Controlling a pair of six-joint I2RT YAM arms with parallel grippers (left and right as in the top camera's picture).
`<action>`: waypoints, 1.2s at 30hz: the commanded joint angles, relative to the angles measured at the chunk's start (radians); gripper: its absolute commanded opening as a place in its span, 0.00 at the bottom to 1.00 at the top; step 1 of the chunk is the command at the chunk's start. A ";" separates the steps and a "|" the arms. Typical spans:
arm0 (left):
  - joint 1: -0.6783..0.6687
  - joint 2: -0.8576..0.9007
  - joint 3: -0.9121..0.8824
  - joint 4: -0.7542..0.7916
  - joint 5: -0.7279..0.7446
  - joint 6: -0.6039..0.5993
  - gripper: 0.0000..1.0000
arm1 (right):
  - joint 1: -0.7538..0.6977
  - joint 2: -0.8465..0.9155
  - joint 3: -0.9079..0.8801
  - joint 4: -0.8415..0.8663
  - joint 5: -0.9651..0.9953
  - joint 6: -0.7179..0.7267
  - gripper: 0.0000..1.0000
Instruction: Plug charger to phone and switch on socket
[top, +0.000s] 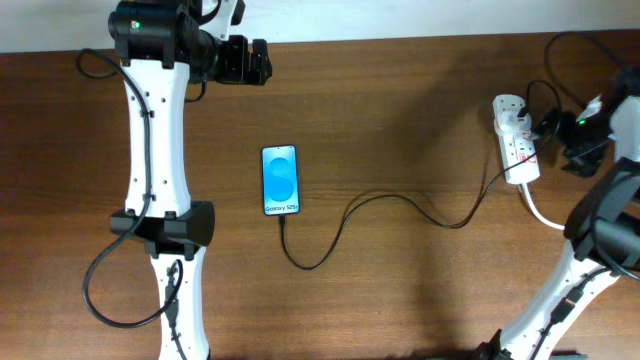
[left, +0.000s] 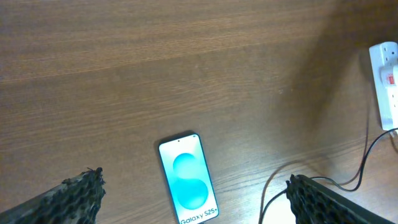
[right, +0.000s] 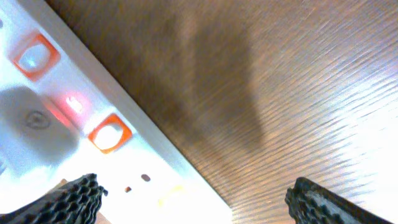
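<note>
The phone (top: 281, 180) lies flat mid-table with its blue screen up; it also shows in the left wrist view (left: 187, 179). The thin black charger cable (top: 360, 212) runs from the phone's near end in a curl to the white socket strip (top: 516, 140) at the right. In the right wrist view the socket (right: 68, 118) fills the left side, with red-edged switches and one red light lit. My right gripper (right: 193, 199) is open, close above the strip's edge. My left gripper (left: 193, 202) is open, high above the table at the far left (top: 245, 62).
The strip's thick white cord (top: 542, 212) curves off toward the right arm's base. Black arm cables loop at the far right (top: 570, 50) and by the left arm's base (top: 110, 290). The rest is brown wooden tabletop (top: 400, 100).
</note>
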 joint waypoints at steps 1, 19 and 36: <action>0.004 -0.006 0.007 0.000 0.011 0.016 0.99 | -0.065 -0.078 0.138 -0.082 0.000 -0.014 1.00; 0.004 -0.006 0.007 0.000 0.011 0.016 0.99 | 0.127 -0.512 0.320 -0.288 -0.076 -0.230 0.98; 0.005 -0.006 0.007 0.000 0.011 0.016 0.99 | 0.538 -0.626 0.320 -0.502 -0.117 -0.142 0.98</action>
